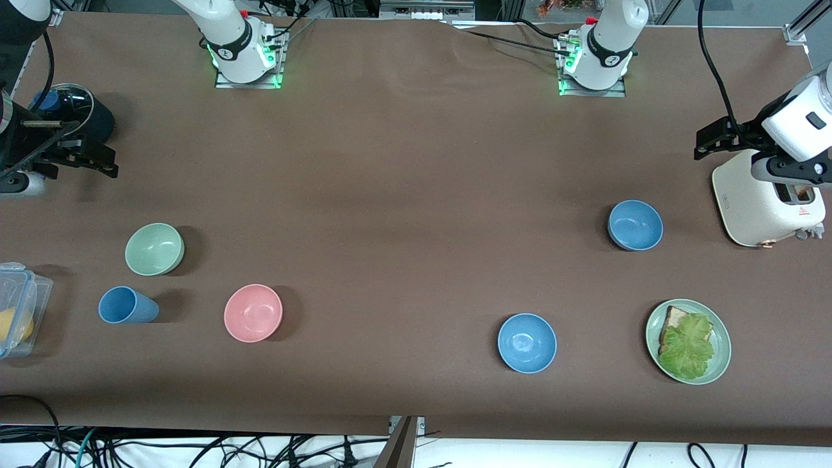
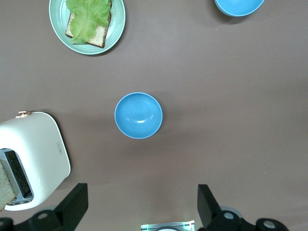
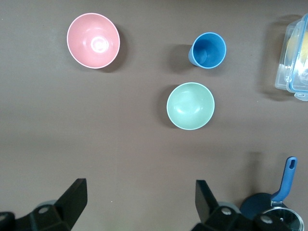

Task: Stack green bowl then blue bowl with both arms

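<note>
Green bowl [image 1: 155, 249] upright on bench [image 1: 403, 195], toward right arm's end, apart from blue cup [image 1: 127, 305] and pink bowl [image 1: 253, 312], both nearer front camera. Blue bowl [image 1: 635, 225] toward left arm's end, beside toaster [image 1: 767, 201]; second blue bowl [image 1: 527, 342] nearer camera, beside plate [image 1: 720, 338] with bread, lettuce. Right pincer [image 3: 139, 199] up over bench above green bowl, fingers apart, empty; its wrist view shows blue-handled pot [image 3: 272, 211]. Left pincer [image 2: 142, 204] over bench by toaster, fingers apart, empty; its wrist view shows bread slice in toaster slot.
</note>
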Controlling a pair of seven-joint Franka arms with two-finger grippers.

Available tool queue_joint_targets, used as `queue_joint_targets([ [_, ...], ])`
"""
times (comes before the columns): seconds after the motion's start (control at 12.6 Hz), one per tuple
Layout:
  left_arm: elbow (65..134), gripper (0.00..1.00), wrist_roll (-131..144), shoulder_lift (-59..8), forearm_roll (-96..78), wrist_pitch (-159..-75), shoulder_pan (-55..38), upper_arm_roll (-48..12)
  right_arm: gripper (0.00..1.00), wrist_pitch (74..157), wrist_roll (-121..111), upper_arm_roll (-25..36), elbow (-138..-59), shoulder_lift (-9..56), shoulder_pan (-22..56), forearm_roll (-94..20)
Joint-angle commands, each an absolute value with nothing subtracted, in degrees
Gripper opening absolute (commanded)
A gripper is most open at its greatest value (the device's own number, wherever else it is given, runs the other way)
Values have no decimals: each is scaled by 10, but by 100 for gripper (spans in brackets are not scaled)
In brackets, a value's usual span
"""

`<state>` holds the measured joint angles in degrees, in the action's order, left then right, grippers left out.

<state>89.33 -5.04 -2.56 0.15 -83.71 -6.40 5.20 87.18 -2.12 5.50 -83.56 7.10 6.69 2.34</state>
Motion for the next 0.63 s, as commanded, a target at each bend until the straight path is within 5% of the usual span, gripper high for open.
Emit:
queue_joint_targets([
  [0.0, 881, 100, -53, -27, -4, -825, -67, 49, 99, 874, -17, 50, -832, 71, 61, 20],
  [0.56, 881, 100, -52, -27, -2, -821, -62, 40, 99, 874, -17, 49, -832, 71, 60, 21],
])
